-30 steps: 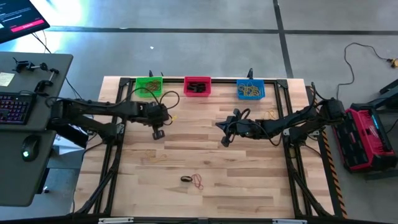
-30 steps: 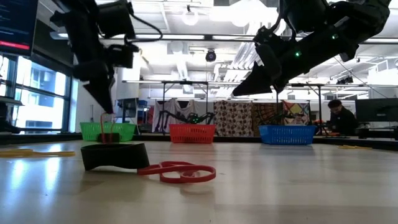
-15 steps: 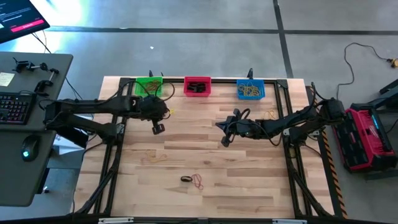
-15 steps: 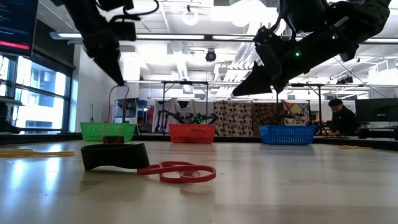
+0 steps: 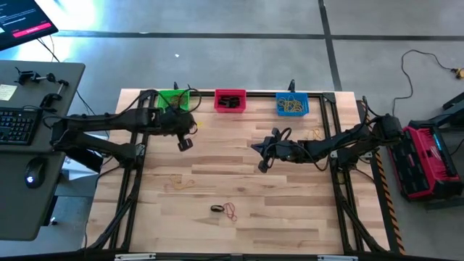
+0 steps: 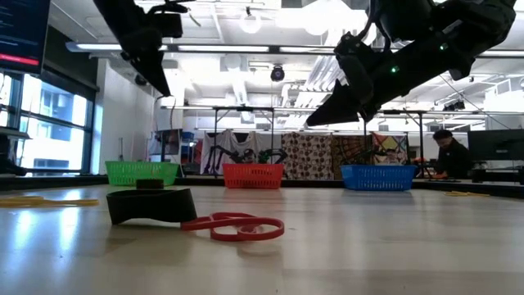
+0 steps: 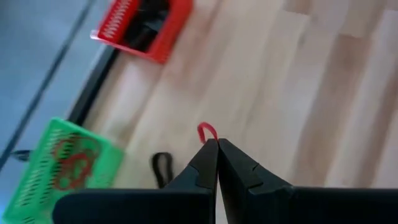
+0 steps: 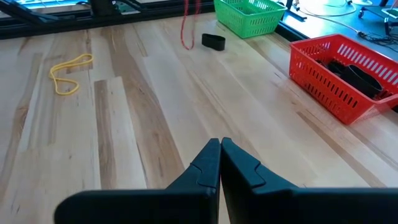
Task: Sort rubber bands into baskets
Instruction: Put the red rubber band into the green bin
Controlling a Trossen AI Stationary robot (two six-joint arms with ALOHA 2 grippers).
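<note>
Pretty clearly a robotics lab or open-plan workshop. There's a butcher-block table [image 5: 239,181] on a black metal frame sitting on a bare concrete floor [image 5: 217,58], a desk [image 5: 29,130] with keyboard [image 5: 16,125] and mouse beside it, and a monitor [image 5: 22,22] nearby. Behind it there are ceiling strip lights [image 6: 246,49], exposed ducts, more workstations, and a person [image 6: 449,154] at a screen.

- Grey concrete floor [image 5: 239,61] crossed by dark seams.
- Grey desk [image 5: 29,156] holding black keyboard [image 5: 18,125] and mouse [image 5: 32,176].
- Tall windows [image 6: 57,131]; bright ceiling lights [image 6: 250,20].
</note>
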